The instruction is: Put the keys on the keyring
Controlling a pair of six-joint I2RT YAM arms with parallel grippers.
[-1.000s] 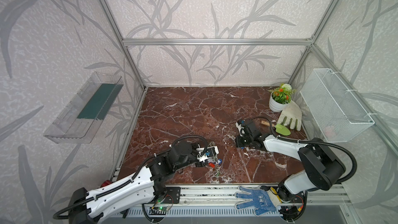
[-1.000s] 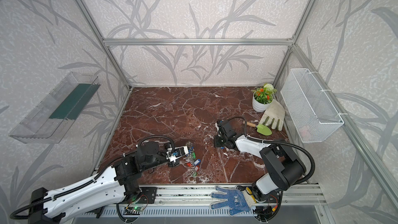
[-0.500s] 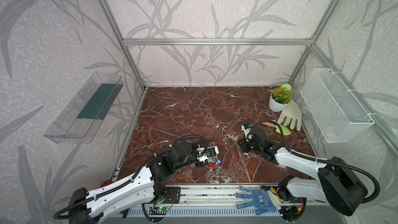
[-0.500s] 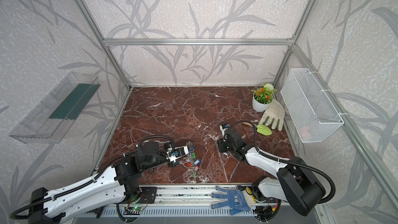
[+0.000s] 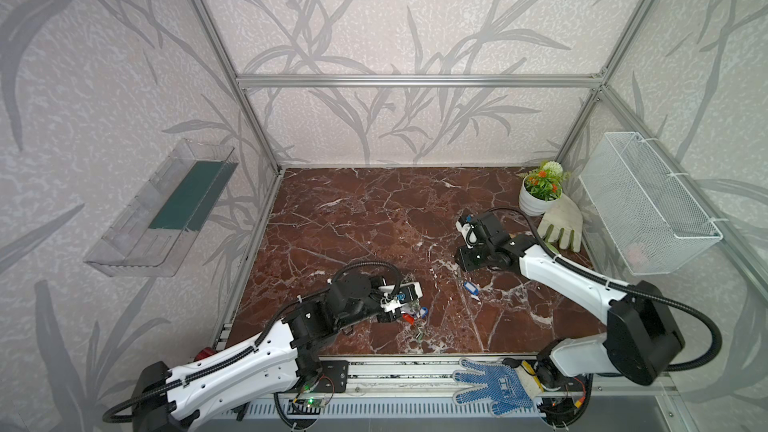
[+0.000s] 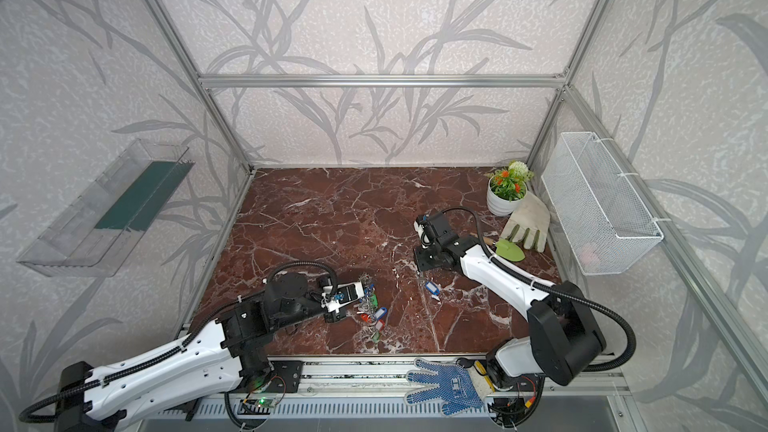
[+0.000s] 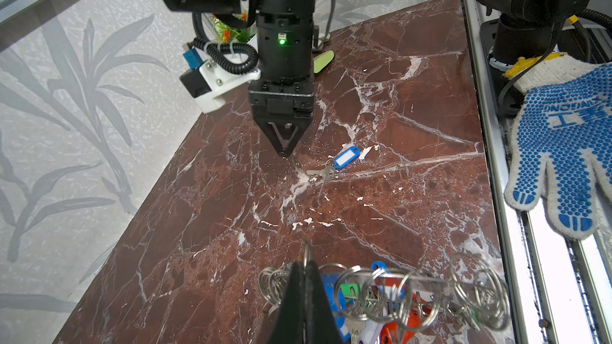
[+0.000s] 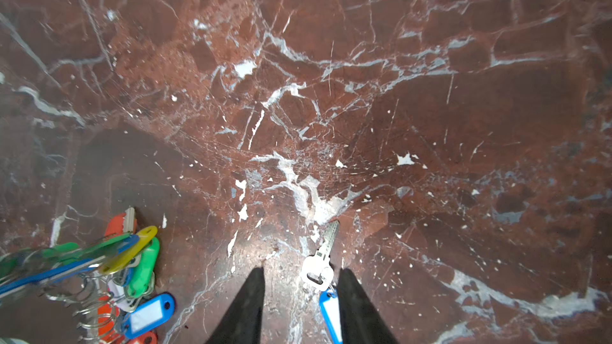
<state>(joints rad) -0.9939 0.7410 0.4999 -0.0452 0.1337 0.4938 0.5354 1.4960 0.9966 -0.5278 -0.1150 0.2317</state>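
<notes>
- Blue plastic is marking the one loose key, which is lying on the marble table in both top views. Picking it up looks like the step in hand. The right gripper is pointing down just beside it, so a small sideways correction is probably mattering more than speed. The left gripper is sitting well apart, near the front edge, with the keyring.
- Left wrist view: the left gripper is pinching fully closed on the keyring's rim and presenting its wire rings. The right gripper is hanging low next to the key's blade. Whether its tips are touching the marble is hard to tell from this angle.
- Right wrist view: the right gripper's fingers are standing partly apart and gripping nothing. The key's silver head is lying between them, close to one finger, and the tag is running alongside that same finger. Centring the head before lowering and closing seems wise, since thin flat metal on smooth marble is likely slipping from an off-centre pinch. The thicker tag is looking like the safer hold.
</notes>
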